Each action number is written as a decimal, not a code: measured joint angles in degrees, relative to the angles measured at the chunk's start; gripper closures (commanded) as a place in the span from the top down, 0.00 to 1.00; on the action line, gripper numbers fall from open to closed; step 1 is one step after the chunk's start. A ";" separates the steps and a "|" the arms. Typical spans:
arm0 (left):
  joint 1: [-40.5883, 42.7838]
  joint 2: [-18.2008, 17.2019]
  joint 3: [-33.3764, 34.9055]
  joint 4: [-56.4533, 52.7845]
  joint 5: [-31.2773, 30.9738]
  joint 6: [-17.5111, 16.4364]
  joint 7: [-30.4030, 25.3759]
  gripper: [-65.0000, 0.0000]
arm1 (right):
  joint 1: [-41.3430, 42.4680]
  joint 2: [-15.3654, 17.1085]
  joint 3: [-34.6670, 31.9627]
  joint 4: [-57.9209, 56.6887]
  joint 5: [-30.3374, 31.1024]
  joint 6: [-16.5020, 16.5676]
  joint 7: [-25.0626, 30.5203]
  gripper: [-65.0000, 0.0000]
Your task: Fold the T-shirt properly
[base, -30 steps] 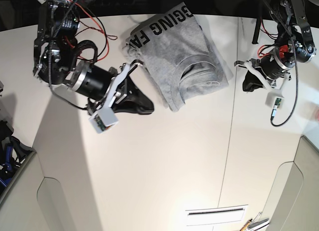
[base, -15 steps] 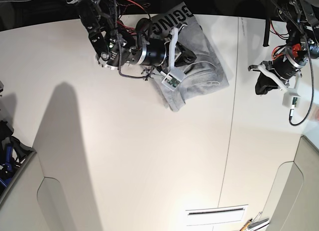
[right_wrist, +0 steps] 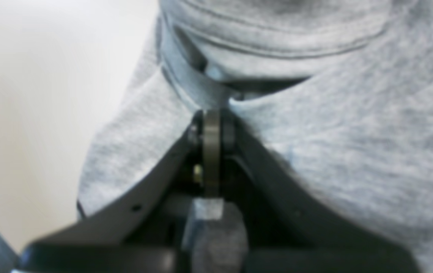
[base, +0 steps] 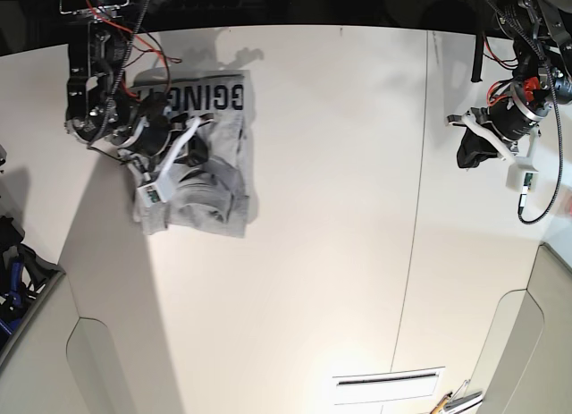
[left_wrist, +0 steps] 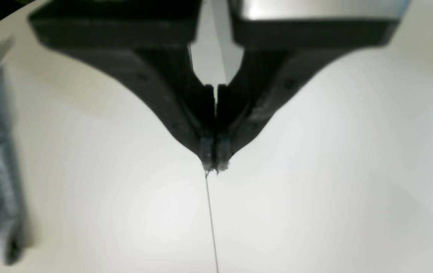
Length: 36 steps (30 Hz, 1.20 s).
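The folded grey T-shirt lies on the white table at the left side of the base view, its black block lettering running along the far edge and its ribbed neck turned up. The right claw sits on top of the shirt, clenched, its tips pressed against the cloth just under the collar; whether any fabric is pinched between them cannot be told. The left claw hangs at the opposite side of the table, well apart from the shirt, clenched on nothing, its tips over a thin seam in the tabletop.
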 measured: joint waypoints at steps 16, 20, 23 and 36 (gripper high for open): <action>-0.04 -0.02 0.00 0.00 -1.46 0.00 0.17 0.00 | 0.00 16.15 7.50 -0.04 6.88 1.55 -4.17 0.00; -0.33 -1.40 0.00 1.36 -3.96 -0.02 1.70 0.00 | 2.29 17.27 8.09 6.10 9.22 1.40 -4.81 0.00; 0.09 -2.67 -1.42 7.32 -4.50 -0.52 3.61 0.00 | 3.91 17.46 8.41 15.74 10.51 1.53 -4.52 0.00; 28.85 -2.38 -21.05 26.14 -12.24 -2.54 10.64 0.00 | -23.04 16.83 8.61 35.08 8.92 1.66 -12.41 0.00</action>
